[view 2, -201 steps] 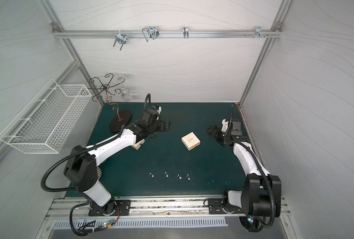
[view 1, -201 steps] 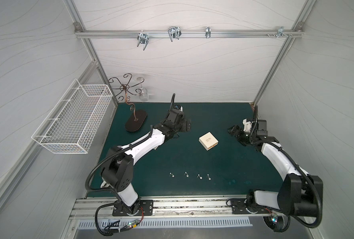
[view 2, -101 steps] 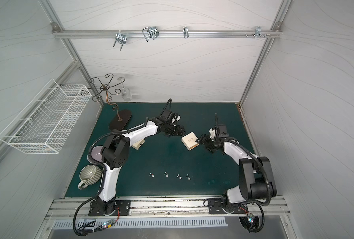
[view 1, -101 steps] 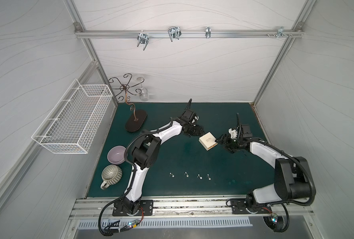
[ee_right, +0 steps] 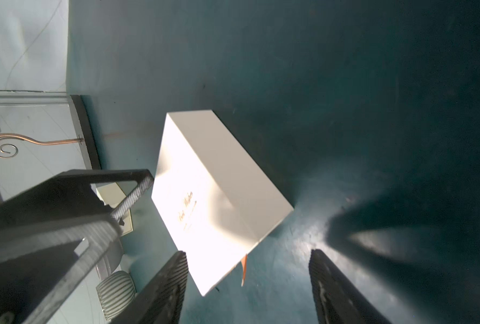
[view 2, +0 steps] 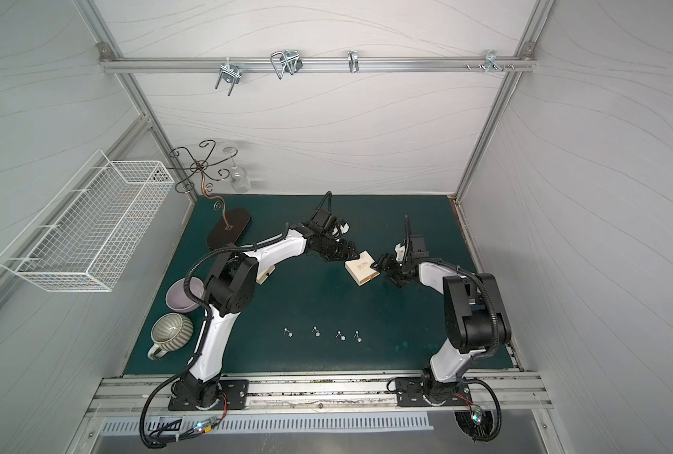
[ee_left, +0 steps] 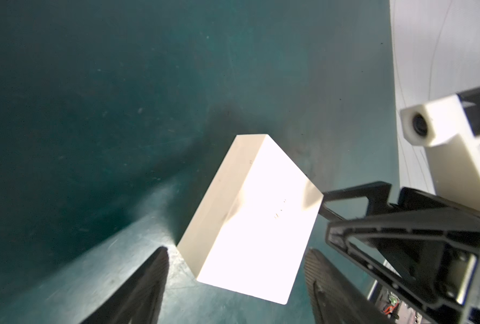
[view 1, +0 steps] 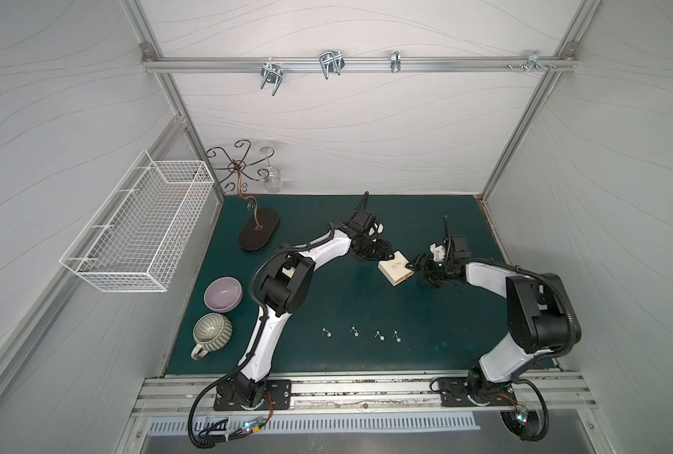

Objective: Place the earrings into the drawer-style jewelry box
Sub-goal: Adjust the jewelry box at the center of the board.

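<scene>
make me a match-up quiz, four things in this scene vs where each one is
Things:
1. jewelry box
2. earrings
3. purple bowl
4. wire basket

Places:
a. hung on the side wall
b. in a row near the front edge of the mat
c. around mid-mat
d. beside the striped mug

Pairs: 1-c, 2-b, 3-d, 4-a

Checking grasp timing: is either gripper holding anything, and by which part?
Nothing is held. The left gripper and right gripper stand open at opposite ends of the jewelry box, with gaps showing.
</scene>
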Motion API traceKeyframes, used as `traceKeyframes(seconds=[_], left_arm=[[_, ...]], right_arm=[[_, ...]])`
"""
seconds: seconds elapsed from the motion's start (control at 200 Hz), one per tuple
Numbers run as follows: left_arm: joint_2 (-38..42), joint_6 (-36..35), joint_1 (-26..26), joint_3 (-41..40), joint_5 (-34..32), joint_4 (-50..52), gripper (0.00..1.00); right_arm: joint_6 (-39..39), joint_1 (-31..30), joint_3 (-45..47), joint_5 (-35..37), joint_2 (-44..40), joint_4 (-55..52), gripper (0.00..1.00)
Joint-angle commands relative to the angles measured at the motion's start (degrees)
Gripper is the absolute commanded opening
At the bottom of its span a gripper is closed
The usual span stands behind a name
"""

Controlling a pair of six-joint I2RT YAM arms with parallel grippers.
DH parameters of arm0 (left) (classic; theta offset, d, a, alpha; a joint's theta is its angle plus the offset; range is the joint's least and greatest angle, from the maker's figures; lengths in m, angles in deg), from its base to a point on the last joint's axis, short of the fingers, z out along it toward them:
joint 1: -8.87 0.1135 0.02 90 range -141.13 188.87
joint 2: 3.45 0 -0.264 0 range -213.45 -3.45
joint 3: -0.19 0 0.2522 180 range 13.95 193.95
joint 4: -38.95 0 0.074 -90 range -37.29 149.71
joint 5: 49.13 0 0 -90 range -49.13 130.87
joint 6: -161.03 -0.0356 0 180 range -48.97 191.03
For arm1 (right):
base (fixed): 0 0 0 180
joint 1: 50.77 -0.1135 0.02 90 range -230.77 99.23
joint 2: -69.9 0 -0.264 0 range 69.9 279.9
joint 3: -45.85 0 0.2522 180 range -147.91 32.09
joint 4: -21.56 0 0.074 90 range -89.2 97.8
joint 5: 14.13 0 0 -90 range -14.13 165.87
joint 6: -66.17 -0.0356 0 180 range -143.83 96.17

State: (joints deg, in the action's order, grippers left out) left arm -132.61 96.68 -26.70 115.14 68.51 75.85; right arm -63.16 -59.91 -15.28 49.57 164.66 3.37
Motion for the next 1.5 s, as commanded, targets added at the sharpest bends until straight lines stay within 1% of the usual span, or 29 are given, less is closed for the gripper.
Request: traceKeyframes(seconds=[0.0, 0.19, 0.58, 0.615, 0.685, 0.75, 0.805, 0.885, 1.046, 1.106, 1.211, 1.356, 1.491], left_arm=[[-0.1, 0.5, -0.6, -1.5, 3.0, -2.9, 0.78], [2.1, 0.5, -1.0, -5.6, 4.2, -4.8, 0.77], [9.6, -0.3, -1.2, -15.6, 4.7, -7.9, 0.76], [10.8, -0.9, -1.2, -16.6, 4.0, -7.1, 0.77], [13.8, -0.9, -0.9, -18.9, 0.2, -6.5, 0.79], [15.9, -0.3, 0.3, -20.3, -3.2, -6.2, 0.82], [16.7, 0.0, 1.8, -20.6, -4.2, -6.4, 0.85], [15.5, -1.3, 3.1, -17.9, -5.2, -5.1, 0.90], [8.5, -3.1, 4.8, -8.4, -2.7, -2.1, 0.90], [5.8, -3.3, 5.0, -5.2, -1.5, -1.4, 0.89], [1.9, -3.5, 5.1, -0.6, 0.7, -0.9, 0.87], [-1.8, -2.7, 4.7, 2.4, 4.4, -1.5, 0.84], [-2.2, -3.0, 4.1, 1.5, 7.0, -2.3, 0.82]], right_arm=[[-1.0, -0.5, -2.0, -0.8, 2.1, 2.8, 0.71], [-1.2, -1.7, -3.9, -1.0, 5.6, 4.4, 0.71], [-1.1, -7.9, -7.8, -1.2, 9.2, 5.2, 0.71], [-1.1, -8.1, -8.1, -1.2, 9.4, 5.1, 0.71], [-1.1, -8.4, -8.6, -0.8, 9.6, 4.6, 0.71], [-0.8, -8.3, -8.8, -0.1, 9.3, 3.6, 0.71], [-0.5, -8.3, -8.7, 0.9, 8.8, 2.6, 0.71], [0.0, -8.3, -8.4, 2.5, 7.5, 0.4, 0.71], [0.3, -8.2, -5.9, 3.7, 2.8, -1.9, 0.71], [-0.3, -8.3, -4.5, 3.2, 1.1, -2.0, 0.70], [-1.4, -8.5, -1.5, 2.0, -1.4, 0.0, 0.64], [-2.7, -8.9, -0.2, 1.2, -0.8, 2.2, 0.58], [-4.1, -9.0, 0.0, 0.6, 1.1, 4.9, 0.55]])
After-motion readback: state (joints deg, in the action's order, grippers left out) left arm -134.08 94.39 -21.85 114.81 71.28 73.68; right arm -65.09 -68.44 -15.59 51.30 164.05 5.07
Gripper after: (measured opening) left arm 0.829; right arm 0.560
